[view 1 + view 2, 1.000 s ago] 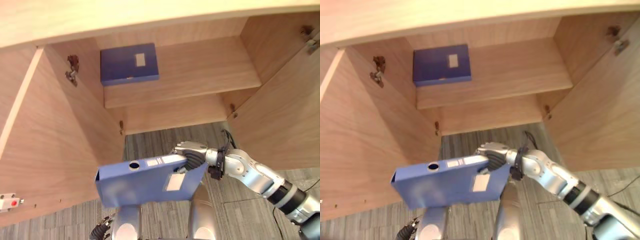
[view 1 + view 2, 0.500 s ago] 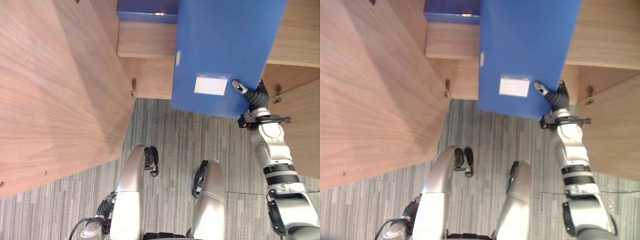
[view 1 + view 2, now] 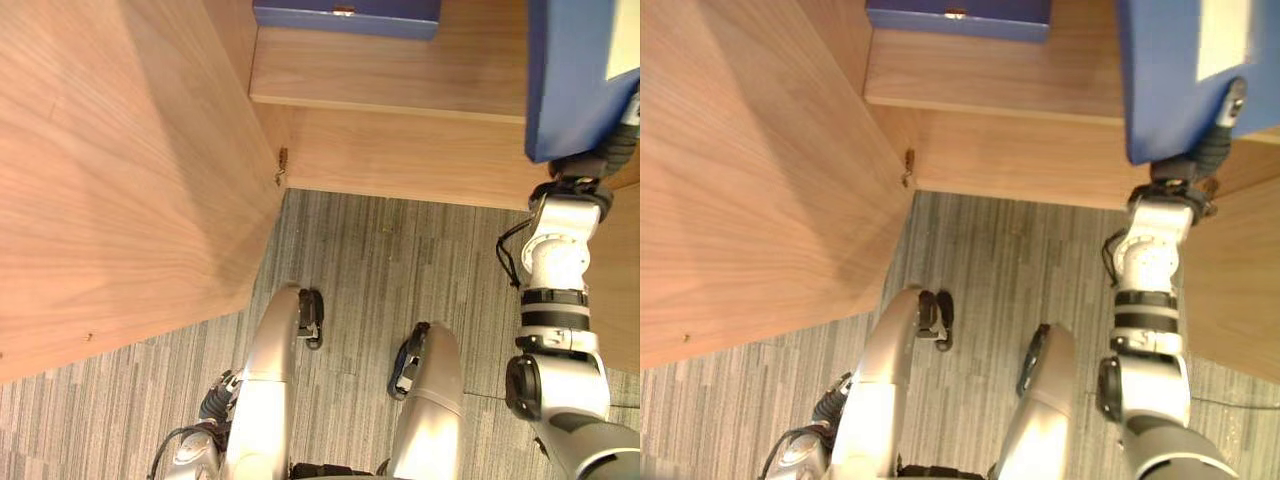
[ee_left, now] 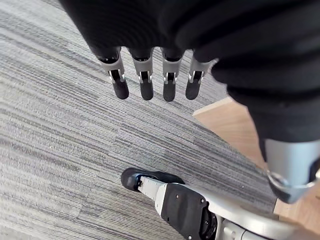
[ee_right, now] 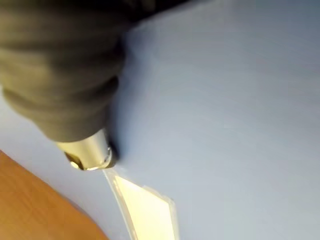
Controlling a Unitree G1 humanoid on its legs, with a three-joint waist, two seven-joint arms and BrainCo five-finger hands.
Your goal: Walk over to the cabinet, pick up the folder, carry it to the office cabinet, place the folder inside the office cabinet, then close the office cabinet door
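Folder (image 3: 1170,70) swung right, right hand (image 3: 1212,150) fingers pinching its corner; left hand (image 4: 146,80) fingers straight.

Matt wood cabinet (image 3: 400,150) & smooth plastic-ish folder (image 3: 572,85).

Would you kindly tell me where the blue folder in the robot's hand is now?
The blue folder is at the eye views' upper right, gripped by the right hand in front of the cabinet shelf, right of a second blue folder lying there.
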